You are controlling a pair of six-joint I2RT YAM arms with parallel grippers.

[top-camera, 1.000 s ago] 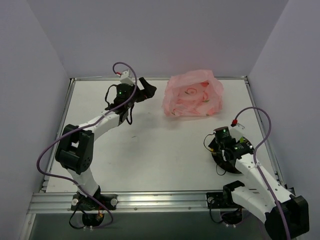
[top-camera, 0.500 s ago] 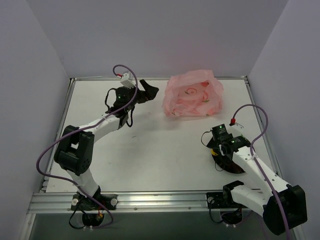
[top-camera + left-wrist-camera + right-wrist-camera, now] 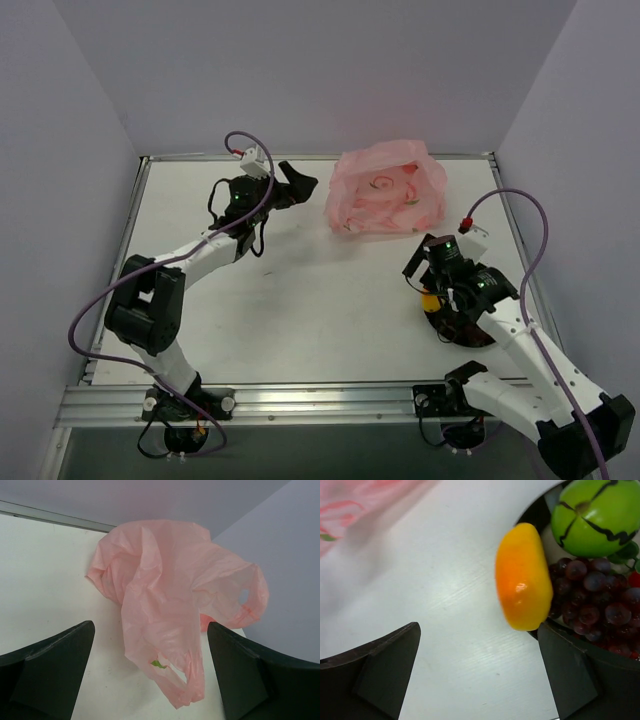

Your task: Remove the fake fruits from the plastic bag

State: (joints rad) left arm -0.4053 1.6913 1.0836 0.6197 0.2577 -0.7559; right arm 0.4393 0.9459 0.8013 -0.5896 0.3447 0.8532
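Grape bunch (image 3: 592, 600) cropped at right edge

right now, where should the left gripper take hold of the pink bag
Take the loose hanging fold at the near end of the plastic bag, coming straight in from the left gripper side, low along the table. That fold is narrow and bunched and lies in line with the gap between the open fingers. The rest of the bag is broad and slack.
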